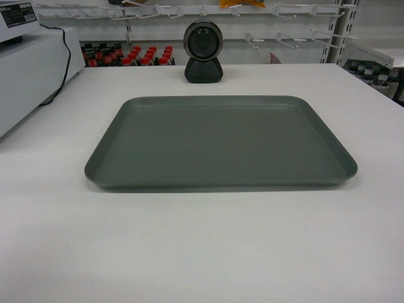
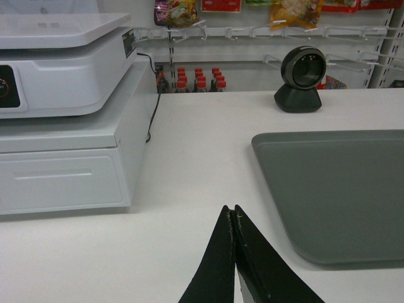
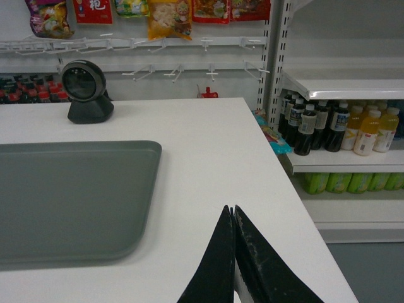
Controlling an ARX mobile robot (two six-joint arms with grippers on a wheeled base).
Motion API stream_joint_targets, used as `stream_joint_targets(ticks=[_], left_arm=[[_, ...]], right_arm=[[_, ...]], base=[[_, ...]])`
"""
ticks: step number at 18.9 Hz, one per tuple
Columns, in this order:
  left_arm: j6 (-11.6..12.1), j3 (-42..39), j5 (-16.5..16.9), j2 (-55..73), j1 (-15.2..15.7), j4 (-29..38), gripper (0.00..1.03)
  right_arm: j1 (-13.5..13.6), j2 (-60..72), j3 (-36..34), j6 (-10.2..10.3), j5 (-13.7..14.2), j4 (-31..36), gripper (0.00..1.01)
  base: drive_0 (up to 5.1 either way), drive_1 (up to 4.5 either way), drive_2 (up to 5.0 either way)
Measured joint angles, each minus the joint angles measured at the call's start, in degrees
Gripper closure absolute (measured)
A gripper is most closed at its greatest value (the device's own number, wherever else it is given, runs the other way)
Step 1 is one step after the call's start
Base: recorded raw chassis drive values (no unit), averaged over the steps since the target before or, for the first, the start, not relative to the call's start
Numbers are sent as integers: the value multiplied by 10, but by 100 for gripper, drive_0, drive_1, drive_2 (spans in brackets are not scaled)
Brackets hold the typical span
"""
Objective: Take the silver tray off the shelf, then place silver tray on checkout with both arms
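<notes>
Silver tray (image 1: 221, 142) lying flat and bare on the white checkout surface (image 1: 202, 252), round black scanner (image 1: 203, 50) behind it, left claw (image 2: 234, 211) and right claw (image 3: 231, 211) both pressed together, holding nothing, each back from the tray.

We are in a small shop, at its till. Beyond our closed left jaws, to their left, stands a white cash register (image 2: 60, 63) on a white drawer unit (image 2: 63, 167). Ahead of both jaws a black barcode scanner (image 3: 85, 91) sits on the white checkout (image 1: 202, 252). Behind it, wall hooks (image 3: 189, 69) carry hanging snack packets (image 3: 167, 17), and red-capped bottles (image 2: 199, 81) fill a low row. To the right of our right jaws, white store shelves (image 3: 344, 85) hold dark and yellow drink bottles (image 3: 341, 129).
</notes>
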Motion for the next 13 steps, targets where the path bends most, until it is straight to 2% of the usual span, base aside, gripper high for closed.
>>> stream_joint_targets(ticks=[6,7,8,9,10,13], left_arm=[[0,-41,0,-111,0,-69,101],[0,-47,0,-128,0,-76,101],[0,-63,0,-130,0,-51,101],[0,-69,1,-146,0,-81,101],[0,-69,1,-163,0,-97,101],[0,-69,1,-225,0,-144,101]], right_arm=[[0,-96,-43,0,0,-57,99],[0,-112,-50,0,0,-69,99],[0,-128,-53,0,0,-81,99],[0,-145,-56,0,0,-92,99],[0,-153,-69,0,0,-70,99],[0,-189,-74,0,0,-112,99]], base=[[0,0,0],[0,0,0],[0,0,0],[0,0,0],[0,0,0],[0,0,0]])
